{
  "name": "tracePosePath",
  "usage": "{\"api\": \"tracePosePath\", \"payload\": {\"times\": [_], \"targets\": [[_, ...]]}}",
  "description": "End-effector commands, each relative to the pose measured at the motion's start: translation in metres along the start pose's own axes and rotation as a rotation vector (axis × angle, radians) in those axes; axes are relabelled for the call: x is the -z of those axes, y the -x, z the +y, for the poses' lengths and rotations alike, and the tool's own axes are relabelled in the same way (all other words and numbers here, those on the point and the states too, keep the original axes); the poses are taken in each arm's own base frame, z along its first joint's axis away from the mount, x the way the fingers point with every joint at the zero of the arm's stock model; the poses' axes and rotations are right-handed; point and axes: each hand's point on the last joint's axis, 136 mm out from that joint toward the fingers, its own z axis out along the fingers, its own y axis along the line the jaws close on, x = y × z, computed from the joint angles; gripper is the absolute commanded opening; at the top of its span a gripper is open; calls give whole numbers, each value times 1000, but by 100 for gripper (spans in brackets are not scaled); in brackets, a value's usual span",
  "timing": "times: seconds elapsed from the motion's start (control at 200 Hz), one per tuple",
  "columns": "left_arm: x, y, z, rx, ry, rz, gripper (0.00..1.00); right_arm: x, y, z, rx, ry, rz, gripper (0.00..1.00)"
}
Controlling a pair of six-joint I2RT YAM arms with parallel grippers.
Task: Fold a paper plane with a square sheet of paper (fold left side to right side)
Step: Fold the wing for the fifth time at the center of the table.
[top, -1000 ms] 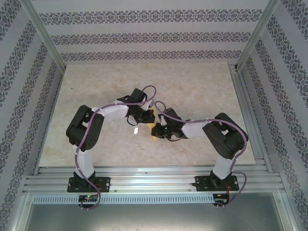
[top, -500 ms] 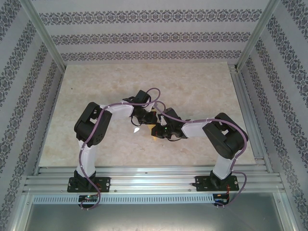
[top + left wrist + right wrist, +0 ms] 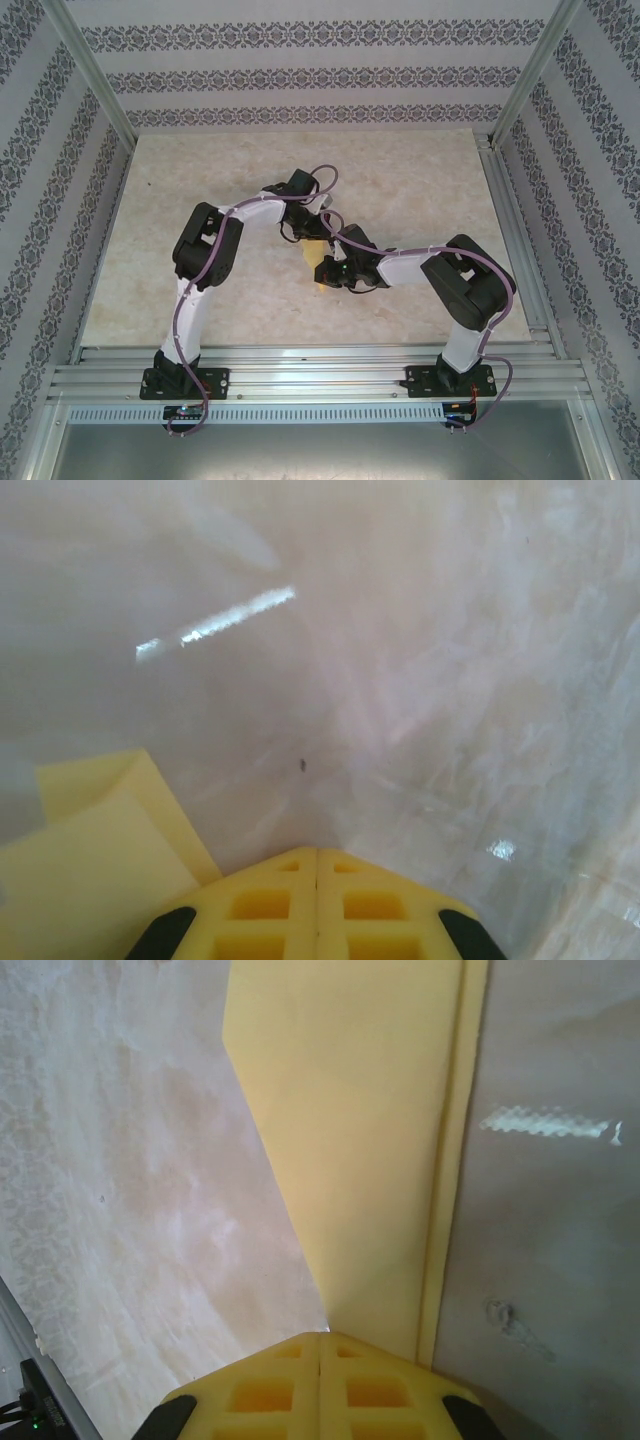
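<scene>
Ahead of the closed right gripper (image 3: 320, 1340) (perhaps pinning its corner) lies the folded paper (image 3: 350, 1110), closed left gripper (image 3: 317, 854) beside.

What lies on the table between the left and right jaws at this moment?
The folded yellow paper, seen in the top view. The left jaws are at its far side and the right jaws over its near part.

One yellow paper sheet (image 3: 360, 1140), two arms (left arm (image 3: 212, 250), right arm (image 3: 455, 275)), one table (image 3: 200, 180)
</scene>
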Motion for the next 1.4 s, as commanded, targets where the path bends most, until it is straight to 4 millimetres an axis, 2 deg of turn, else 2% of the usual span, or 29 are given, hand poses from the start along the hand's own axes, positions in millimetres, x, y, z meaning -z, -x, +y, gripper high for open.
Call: {"api": "tracePosePath", "payload": {"times": [0.0, 0.29, 0.39, 0.465, 0.56, 0.684, 0.809, 0.944, 1.024, 1.094, 1.219, 1.299, 1.344, 1.394], "targets": [[2, 32, 51, 0, 123, -73, 0, -3, -66, -70, -99, -245, 192, 0], [12, 61, 72, 24, 143, -112, 0, -1, -67, -70, -100, -247, 190, 0], [17, 65, 74, 25, 140, -119, 0, -2, -65, -68, -95, -238, 186, 0], [29, 72, 70, 14, 137, -135, 2, -2, -61, -63, -83, -221, 175, 0], [54, 87, 56, -1, 115, -173, 6, -1, -54, -54, -60, -197, 159, 0], [107, 109, 31, -41, 106, -255, 13, 2, -42, -37, -17, -157, 134, 1], [158, 113, 14, -57, 107, -327, 21, 12, -25, -13, 39, -111, 94, 8], [203, 93, 12, -39, 119, -400, 29, 38, -4, 15, 122, -103, 36, 17], [222, 68, 16, -10, 141, -431, 37, 61, 8, 25, 172, -137, -5, 22], [233, 41, 19, 13, 161, -447, 39, 83, 15, 28, 224, -196, -38, 27], [238, -11, 19, 98, 139, -467, 46, 107, 22, 24, 304, -293, -80, 33], [231, -42, 23, 182, 103, -475, 49, 110, 20, 16, 337, -396, -66, 36], [225, -57, 27, 233, 88, -468, 49, 109, 19, 15, 362, -461, -61, 41], [220, -72, 31, 273, 80, -465, 50, 106, 20, 18, 393, -514, -59, 42]]}}
